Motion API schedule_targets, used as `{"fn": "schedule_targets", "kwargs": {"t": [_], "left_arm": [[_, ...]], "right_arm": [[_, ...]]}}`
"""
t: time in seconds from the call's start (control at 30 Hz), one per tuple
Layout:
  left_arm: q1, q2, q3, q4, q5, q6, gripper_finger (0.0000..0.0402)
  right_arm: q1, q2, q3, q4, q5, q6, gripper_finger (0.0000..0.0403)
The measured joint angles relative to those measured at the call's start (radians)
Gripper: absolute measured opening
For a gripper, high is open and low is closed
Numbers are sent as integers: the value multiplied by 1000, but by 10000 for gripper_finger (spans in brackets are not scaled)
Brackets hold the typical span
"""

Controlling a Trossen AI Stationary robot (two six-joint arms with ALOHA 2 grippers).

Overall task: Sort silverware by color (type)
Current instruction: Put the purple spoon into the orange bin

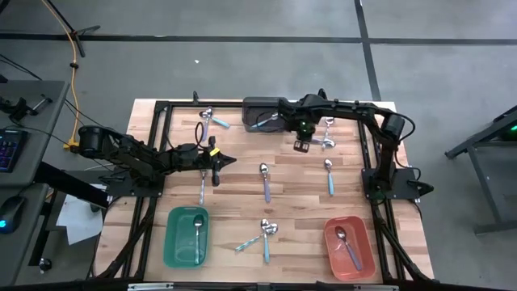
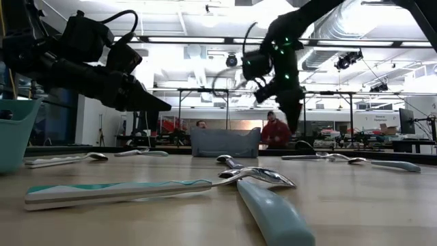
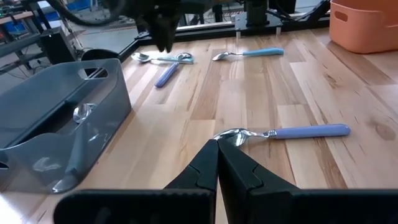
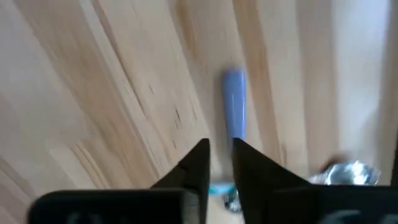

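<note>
Silverware lies scattered on the wooden table: a purple-handled spoon point(image 1: 265, 184), a light blue one point(image 1: 329, 179), a crossed pair point(image 1: 327, 133) at the far right, another pair point(image 1: 212, 120) at the far left, a crossed teal and light blue pair point(image 1: 262, 234) near the front, and one spoon point(image 1: 202, 186) at the left. My right gripper point(image 1: 301, 145) points down, raised above the table just left of the far-right pair. Its fingers point(image 4: 198, 163) stand a narrow gap apart with nothing between them; a purple handle point(image 4: 234, 106) lies on the wood below. My left gripper point(image 3: 217, 142) hovers shut, pointing at the purple-handled spoon's bowl point(image 3: 233, 135).
A grey bin point(image 1: 246, 105) at the far middle holds a light blue spoon. A teal bin point(image 1: 170, 234) at the front left and an orange bin point(image 1: 329, 234) at the front right each hold a spoon. People point(image 2: 276, 130) show in the room beyond the table.
</note>
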Motion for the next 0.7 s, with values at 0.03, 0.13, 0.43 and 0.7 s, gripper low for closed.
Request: {"fn": "schedule_targets", "kwargs": {"t": [0.03,0.13,0.43,0.7], "left_arm": [[0,0,0,-2,0,0,0],[0,0,0,-5,0,-3,0],[0,0,0,-13,0,0,0],[0,0,0,-9,0,0,0]], "right_arm": [[-5,0,-17,-16,1,0,66],[-26,0,-84,-26,23,-5,111],[-97,-1,-296,117,82,-44,154],[-99,-2,-302,160,94,-59,140]]}}
